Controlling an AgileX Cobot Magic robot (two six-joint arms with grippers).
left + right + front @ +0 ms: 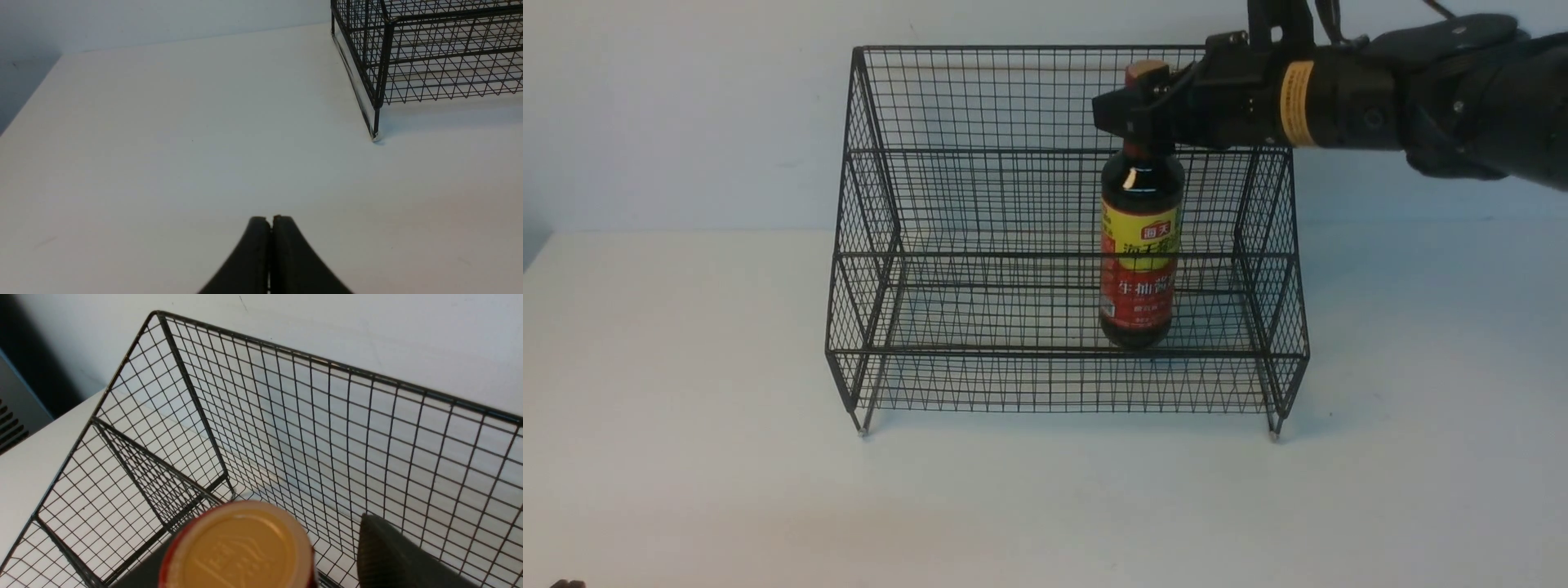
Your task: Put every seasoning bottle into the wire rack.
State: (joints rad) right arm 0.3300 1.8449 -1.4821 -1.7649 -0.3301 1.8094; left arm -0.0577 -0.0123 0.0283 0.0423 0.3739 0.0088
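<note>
Evidently placement nearly complete: seasoning bottle (1141,245) found upright on lower tier of wire rack (980,204), right of middle. Right jaws seen parted about its neck, gap beside cap (239,547), nothing gripped. Left jaws seen shut, empty, over table (163,143). Only withdrawal judged outstanding.

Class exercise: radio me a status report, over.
Left tool shut. Right tool open around soy sauce bottle neck. Bottle upright in wire rack, lower tier. Nothing obstructing.

Prob. lab: white tbl (686,425), plain wall (686,114).
</note>
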